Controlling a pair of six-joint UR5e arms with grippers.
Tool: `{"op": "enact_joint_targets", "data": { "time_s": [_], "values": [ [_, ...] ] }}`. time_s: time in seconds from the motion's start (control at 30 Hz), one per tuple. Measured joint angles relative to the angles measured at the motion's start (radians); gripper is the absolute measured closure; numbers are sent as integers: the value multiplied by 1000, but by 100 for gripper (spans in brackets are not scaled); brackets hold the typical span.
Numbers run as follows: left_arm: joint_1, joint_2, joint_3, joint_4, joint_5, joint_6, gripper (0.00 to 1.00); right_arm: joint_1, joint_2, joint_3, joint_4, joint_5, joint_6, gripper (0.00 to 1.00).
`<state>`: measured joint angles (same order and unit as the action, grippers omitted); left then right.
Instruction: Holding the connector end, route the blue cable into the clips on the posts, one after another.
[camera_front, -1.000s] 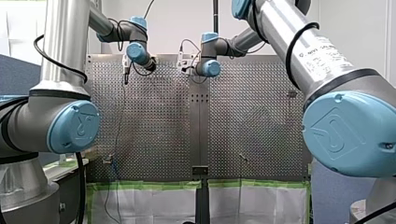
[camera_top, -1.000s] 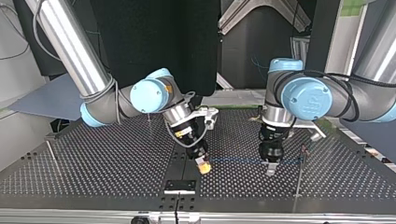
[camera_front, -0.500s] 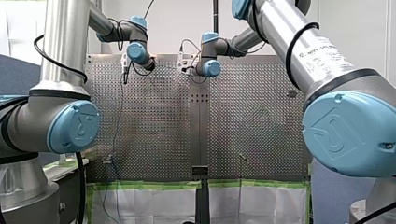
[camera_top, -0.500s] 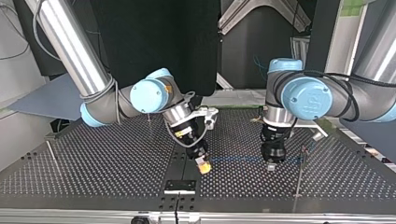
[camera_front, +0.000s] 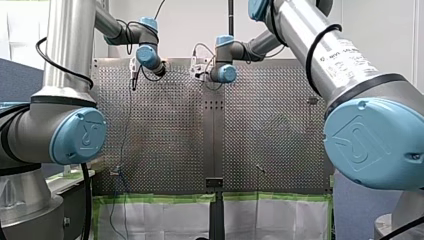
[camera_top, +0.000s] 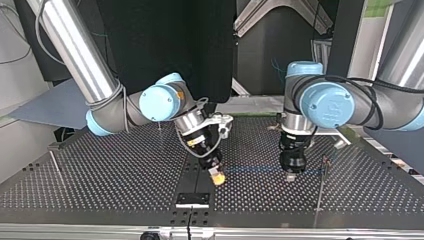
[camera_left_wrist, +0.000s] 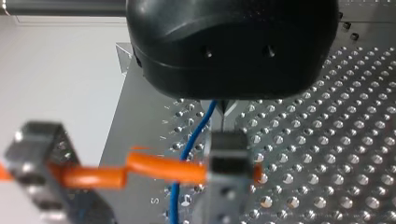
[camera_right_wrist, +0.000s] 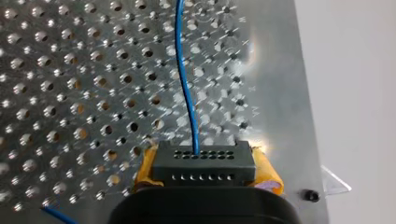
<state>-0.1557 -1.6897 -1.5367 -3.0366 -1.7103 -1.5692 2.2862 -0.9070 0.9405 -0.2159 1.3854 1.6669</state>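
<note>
Together, over one perforated table (camera_top: 100, 190), two tools are working one blue cable (camera_top: 255, 170). My right tool (camera_top: 217, 177) is clamping the single black connector (camera_right_wrist: 203, 163) between yellow pads (camera_right_wrist: 266, 173). My left tool (camera_top: 290, 176), along the cable from the connector, is straddling the line; its grip cannot be told. Judged best: holding the cable taut and lowering it squarely into the clip (camera_top: 327, 161) beyond. Four posts (camera_top: 319, 192) are showing in the top view.

Taut cable (camera_top: 252, 170) bars the gap between my right tool (camera_top: 217, 177) and left tool (camera_top: 290, 176). A post (camera_top: 320, 192) stands just past its left-tool end. The counter (camera_top: 100, 185) beyond its other end lies open.
</note>
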Motion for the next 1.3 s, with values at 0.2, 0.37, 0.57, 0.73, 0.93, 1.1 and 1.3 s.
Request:
{"op": "enact_joint_targets", "data": {
  "time_s": [0.2,0.37,0.57,0.73,0.93,1.1,1.3],
  "values": [
    [-21,-6,0,2,-4,-19,100,-11,1,31,0,1,-5,100],
    [-48,-38,-1,-10,-21,-33,100,-18,1,72,-2,2,-5,100],
    [-84,-85,-2,-18,-48,-44,100,-28,1,106,-1,2,-5,100],
    [-103,-95,-7,-16,-77,-54,100,-34,2,127,-3,4,-6,100],
    [-112,-97,-47,23,-83,-79,100,-43,3,157,-4,7,-7,100],
    [-126,-124,-87,64,-83,-78,100,-51,3,199,-16,14,-11,100],
    [-151,-178,-102,72,-95,-73,100,-56,5,263,-57,20,-14,100]
  ]
}}
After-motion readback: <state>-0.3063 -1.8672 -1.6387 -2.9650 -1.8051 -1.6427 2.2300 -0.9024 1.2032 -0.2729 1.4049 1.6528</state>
